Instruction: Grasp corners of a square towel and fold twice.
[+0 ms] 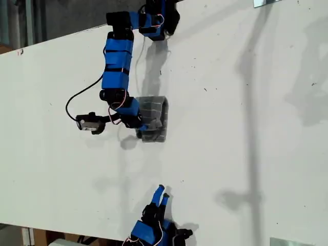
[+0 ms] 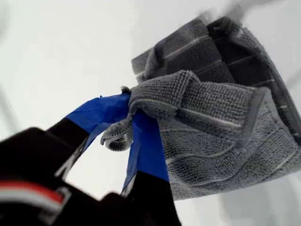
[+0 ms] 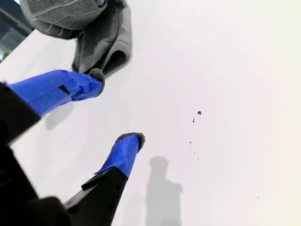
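My first gripper (image 2: 123, 123) is clamped on a corner (image 2: 117, 136) of the folded towel (image 1: 154, 119), which lies mid-table (image 1: 246, 169). My second gripper (image 3: 117, 108) hovers near the exterior view's bottom edge, jaws spread wide, empty.

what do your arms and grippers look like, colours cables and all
Both arms are built of blue segments joined by black motor blocks, with thin red, white and black wires looping between joints. My first gripper has blue-taped fingers on a black body bearing a red and white stripe. My second gripper has tapered blue-taped fingers with dark grey tips on black mounts.
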